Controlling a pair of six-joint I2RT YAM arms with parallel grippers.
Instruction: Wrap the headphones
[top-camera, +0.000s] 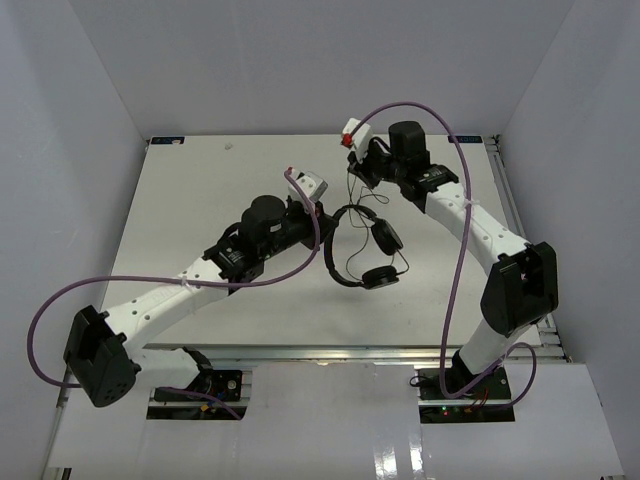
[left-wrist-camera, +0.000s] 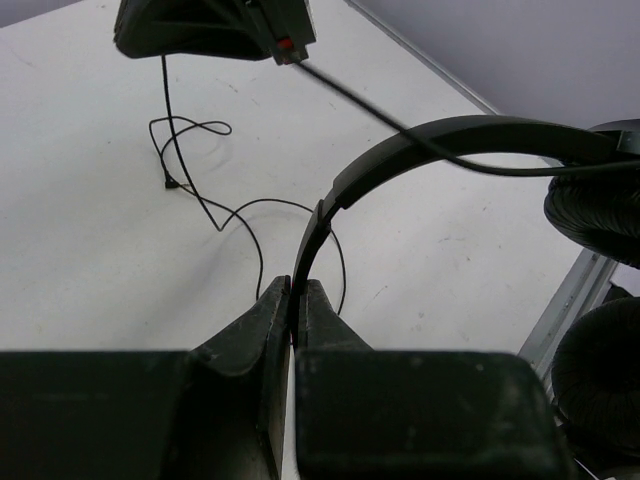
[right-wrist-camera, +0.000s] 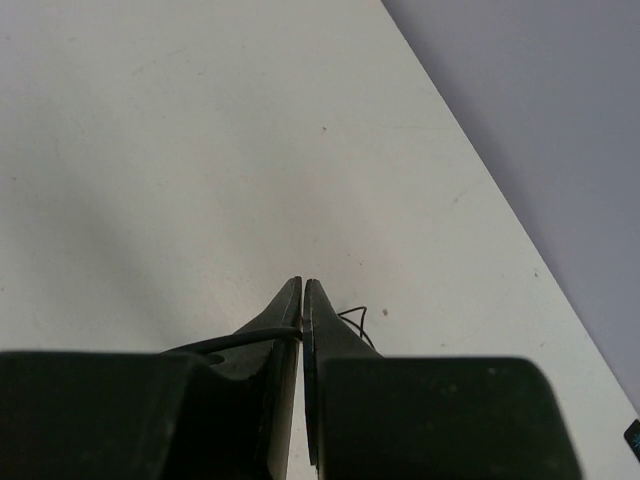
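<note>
Though unclear from above, left pincer clamps headband, right pincer cord.

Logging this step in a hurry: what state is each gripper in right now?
Left gripper: shut on the headphones, at the headband.
Right gripper: shut on the cord.
</note>
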